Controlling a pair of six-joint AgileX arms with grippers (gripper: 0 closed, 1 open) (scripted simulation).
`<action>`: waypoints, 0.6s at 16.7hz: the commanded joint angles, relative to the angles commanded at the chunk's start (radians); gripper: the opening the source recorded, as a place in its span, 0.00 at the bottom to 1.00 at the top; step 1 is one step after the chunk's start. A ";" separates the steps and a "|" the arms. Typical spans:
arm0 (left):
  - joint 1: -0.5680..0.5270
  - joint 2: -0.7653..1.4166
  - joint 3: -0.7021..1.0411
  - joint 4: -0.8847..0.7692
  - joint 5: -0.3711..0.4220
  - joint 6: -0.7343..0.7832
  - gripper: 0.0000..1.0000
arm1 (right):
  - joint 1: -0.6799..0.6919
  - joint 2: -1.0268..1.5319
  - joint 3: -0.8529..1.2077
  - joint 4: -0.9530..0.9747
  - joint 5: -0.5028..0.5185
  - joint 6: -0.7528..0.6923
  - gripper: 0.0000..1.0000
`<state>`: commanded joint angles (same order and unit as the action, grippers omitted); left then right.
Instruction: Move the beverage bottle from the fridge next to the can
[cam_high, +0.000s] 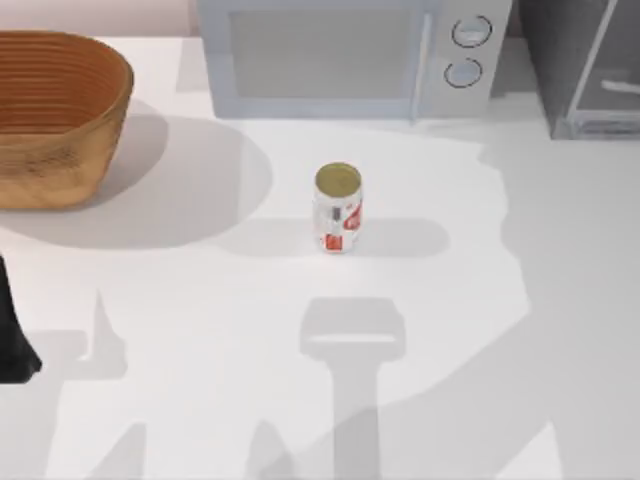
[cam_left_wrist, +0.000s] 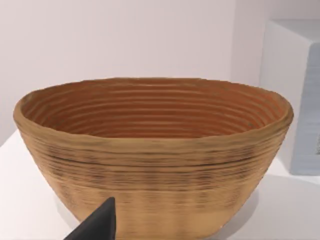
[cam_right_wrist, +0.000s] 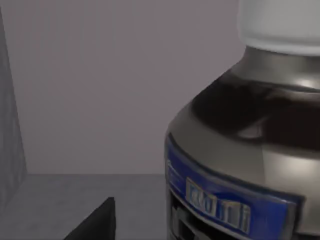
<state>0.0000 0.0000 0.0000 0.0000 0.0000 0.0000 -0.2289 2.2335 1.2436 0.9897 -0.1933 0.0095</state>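
The beverage bottle (cam_right_wrist: 240, 150) stands right before our right hand (cam_right_wrist: 95, 222), inside the grey fridge (cam_high: 585, 70); we cannot tell how either hand's fingers are set. The can (cam_high: 338, 208) stands mid-worktop (cam_high: 200, 300), open white surface around it. Our left hand (cam_left_wrist: 97, 225) faces the woven basket (cam_left_wrist: 150, 150).

Can (cam_high: 338, 208) before microwave (cam_high: 345, 55), right of basket (cam_high: 60, 115)

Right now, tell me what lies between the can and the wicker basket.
Nothing: in the top view, only bare white table, shaded by the basket, lies between it and the can.
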 joint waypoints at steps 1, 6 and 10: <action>0.000 0.000 0.000 0.000 0.000 0.000 1.00 | 0.003 0.014 0.027 -0.013 0.003 0.000 1.00; 0.000 0.000 0.000 0.000 0.000 0.000 1.00 | 0.005 0.029 0.056 -0.027 0.006 0.000 1.00; 0.000 0.000 0.000 0.000 0.000 0.000 1.00 | 0.005 0.029 0.056 -0.027 0.006 0.000 0.70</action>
<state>0.0000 0.0000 0.0000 0.0000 0.0000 0.0000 -0.2236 2.2628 1.2997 0.9623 -0.1875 0.0092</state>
